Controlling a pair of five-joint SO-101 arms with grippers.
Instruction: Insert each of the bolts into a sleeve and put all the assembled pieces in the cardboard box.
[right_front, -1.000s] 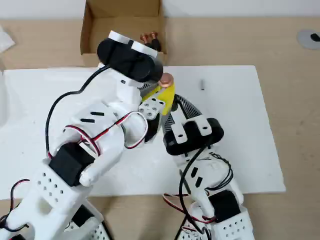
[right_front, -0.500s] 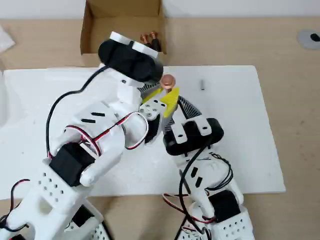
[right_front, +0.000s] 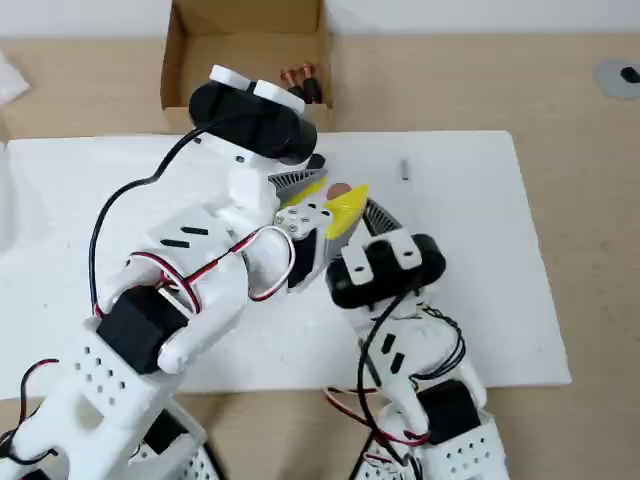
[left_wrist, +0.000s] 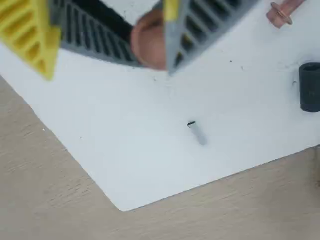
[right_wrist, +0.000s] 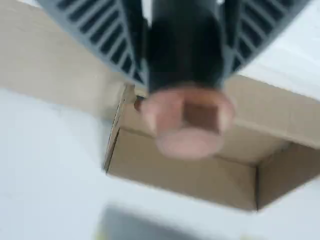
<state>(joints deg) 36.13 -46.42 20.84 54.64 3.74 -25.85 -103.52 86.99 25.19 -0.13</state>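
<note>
1. Right gripper (right_wrist: 187, 70) jaws clamped on black cylindrical sleeve (right_wrist: 186, 45); copper bolt (right_wrist: 187, 120) sticks head-first out its end, over white sheet (left_wrist: 150, 165).
2. Left gripper (right_front: 320, 192) jaws parted, empty, yellow jaw just beside that bolt; a brush could knock it loose.
3. Loose copper bolt (left_wrist: 281, 12) and spare black sleeve (left_wrist: 310, 86) lie apart on sheet.
4. Brown cardboard box (right_front: 175, 70) beyond, finished pieces (right_front: 300, 80) inside; bolt may slide out if tilted, or clip the wall.
</note>
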